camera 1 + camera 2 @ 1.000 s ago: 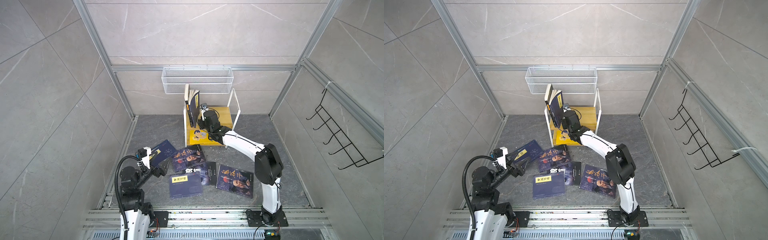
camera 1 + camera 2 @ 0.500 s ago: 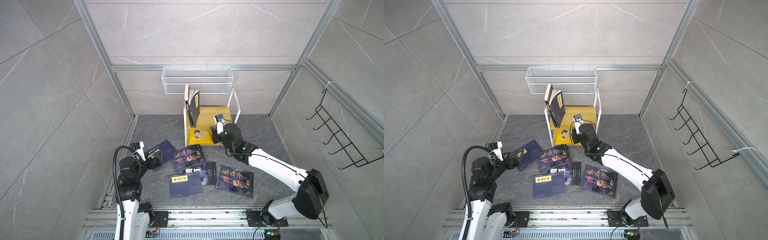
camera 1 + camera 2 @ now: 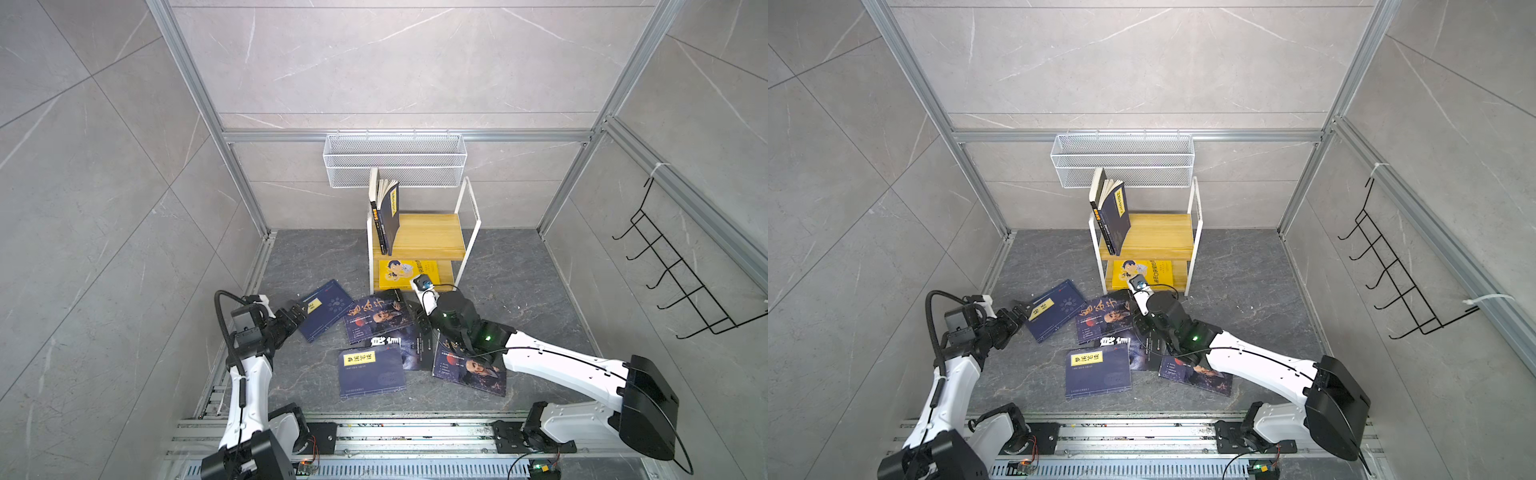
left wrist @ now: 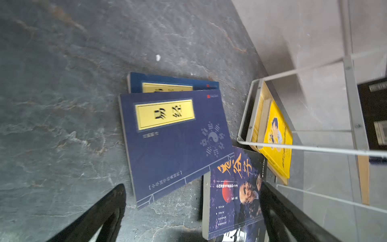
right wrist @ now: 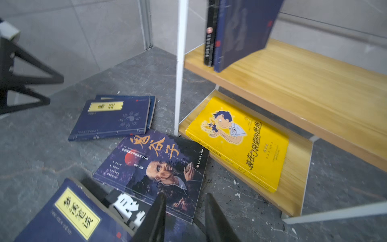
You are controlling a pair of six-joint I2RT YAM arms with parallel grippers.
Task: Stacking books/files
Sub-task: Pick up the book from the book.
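Left gripper [image 3: 297,312] is spread wide and empty, its tips at the navy book [image 3: 328,311] left of centre. Right gripper [image 5: 186,196] is narrowly parted, grasping nothing, above the portrait book [image 5: 155,165]. Other books [image 3: 371,372] lie flat at lower centre, and two stand on the shelf [image 3: 432,237].

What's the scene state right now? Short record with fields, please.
left gripper: open, empty, near the corner of the navy yellow-label book; contact unclear
right gripper: jaws apart, empty, near the edge of the portrait book
also on floor: black book, front navy book, second portrait book
rack: upright books on top shelf, yellow book flat on lower shelf
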